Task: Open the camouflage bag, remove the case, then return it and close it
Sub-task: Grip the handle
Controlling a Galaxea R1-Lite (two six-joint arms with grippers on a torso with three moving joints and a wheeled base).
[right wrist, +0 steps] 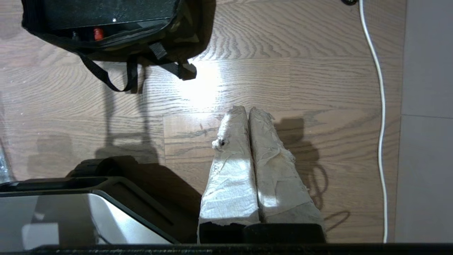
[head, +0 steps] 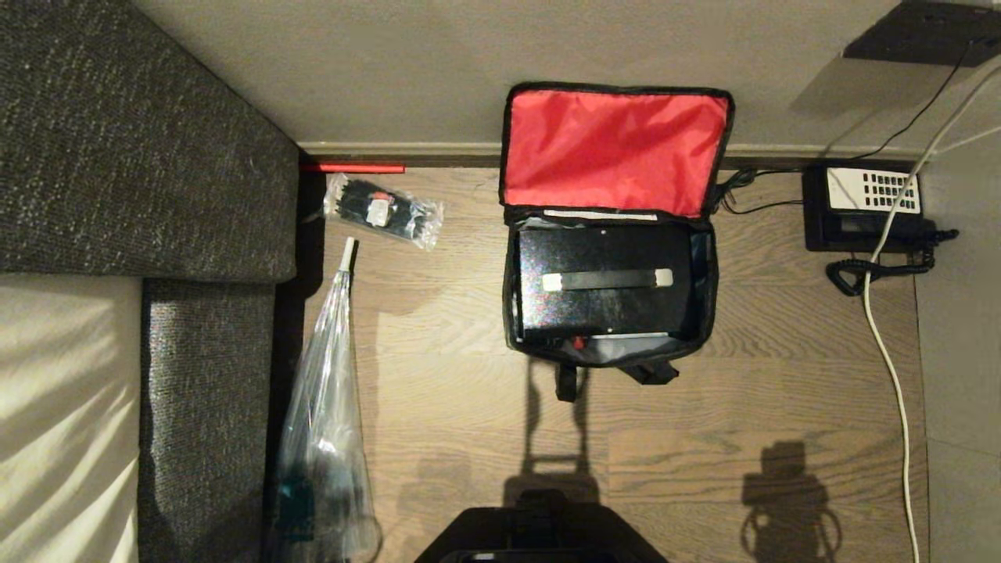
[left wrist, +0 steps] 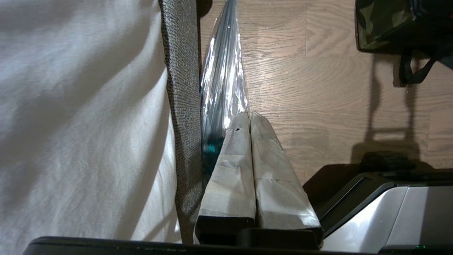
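Observation:
The camouflage bag (head: 708, 274) stands open on the wooden floor, its red-lined lid (head: 614, 148) leaning back against the wall. Inside lies the glossy black case (head: 606, 309), handle with white ends facing up, a red dot at its near edge (right wrist: 98, 34). The bag's corner (left wrist: 382, 28) also shows in the left wrist view. Neither arm appears in the head view. My left gripper (left wrist: 249, 115) hangs shut and empty near the sofa edge. My right gripper (right wrist: 247, 109) hangs shut and empty over bare floor, well short of the bag (right wrist: 191, 24).
A grey sofa (head: 141, 156) with a white cushion fills the left. A clear packet of black items (head: 383, 209) and a long folded clear plastic umbrella (head: 328, 407) lie beside it. A black telephone (head: 864, 205) with a white cable (head: 887, 352) sits at the right. My base (head: 539, 532) shows below.

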